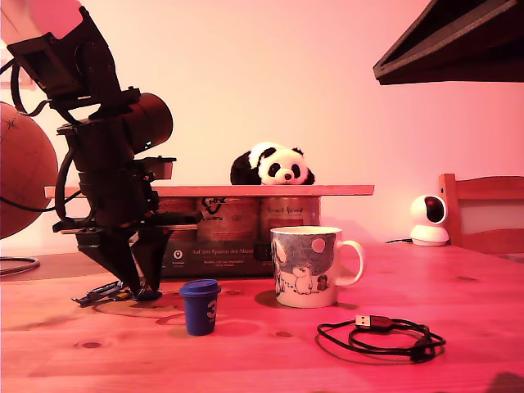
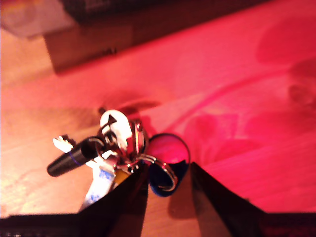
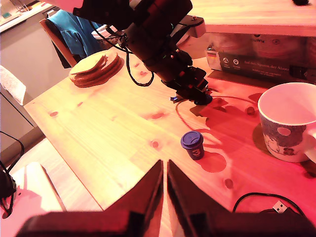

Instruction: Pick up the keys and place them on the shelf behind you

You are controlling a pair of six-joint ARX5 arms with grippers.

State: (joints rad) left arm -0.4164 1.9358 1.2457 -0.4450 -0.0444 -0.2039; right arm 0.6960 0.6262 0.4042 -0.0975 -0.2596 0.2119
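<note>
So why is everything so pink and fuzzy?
A reddish light tints all three views; in the exterior view the mug casts a dark shadow on the table; the first wrist view is blurry, smearing the keys; the second wrist view looks sharper.

A black-and-white panda [image 1: 273,164], a small blue cup [image 1: 200,306], a black cable [image 1: 383,336], a light wooden shelf [image 1: 327,190].

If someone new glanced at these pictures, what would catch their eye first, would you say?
Probably my first gripper, down at the tabletop on the exterior view's left with its open jaws around the keys. Next the toy panda, lying on the shelf behind the mug at centre.
</note>
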